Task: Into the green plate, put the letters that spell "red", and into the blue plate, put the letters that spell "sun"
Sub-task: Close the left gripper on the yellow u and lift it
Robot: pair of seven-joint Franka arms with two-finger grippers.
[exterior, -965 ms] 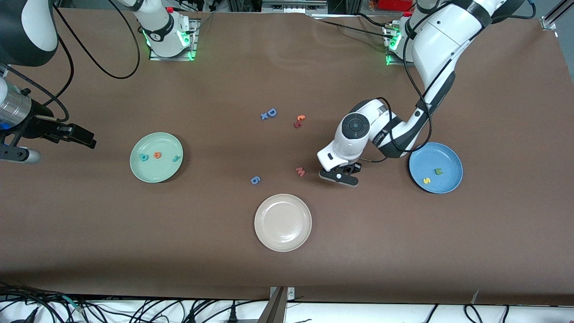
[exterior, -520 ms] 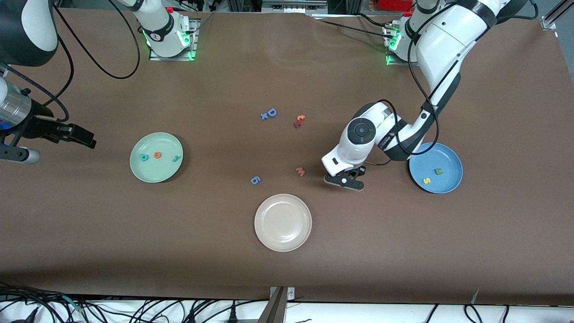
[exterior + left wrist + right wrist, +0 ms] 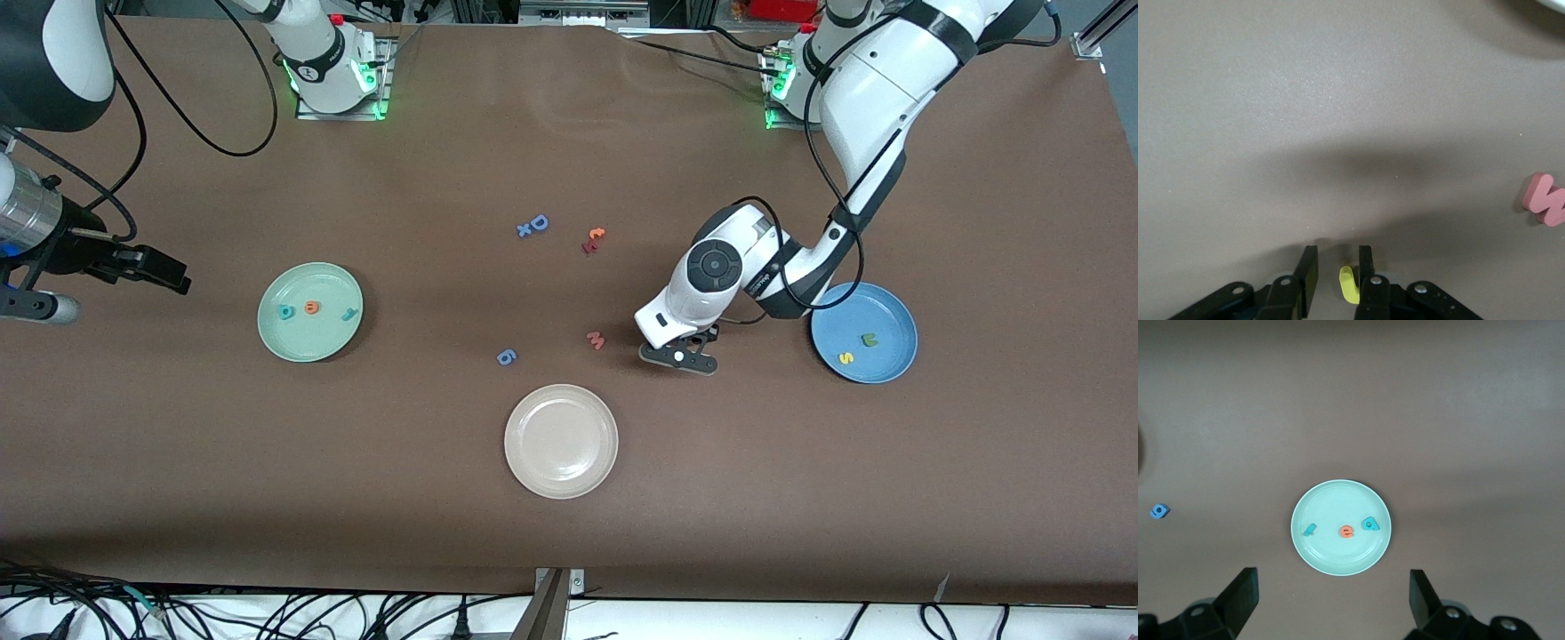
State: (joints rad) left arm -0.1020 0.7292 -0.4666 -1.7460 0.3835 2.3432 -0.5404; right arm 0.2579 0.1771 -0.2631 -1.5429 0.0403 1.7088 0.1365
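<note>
Peeking between left fingers (image 3: 1366, 273): thin yellow letter (image 3: 1348, 285).

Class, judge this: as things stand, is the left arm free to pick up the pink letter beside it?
Probably not yet: the left gripper is already around a yellow letter, though the pink letter lies unobstructed.

Right finger in the left wrist view partly hides the yellow letter (image 3: 1349, 285); top right corner shows only a sliver of the cream plate (image 3: 1553, 4)
</note>
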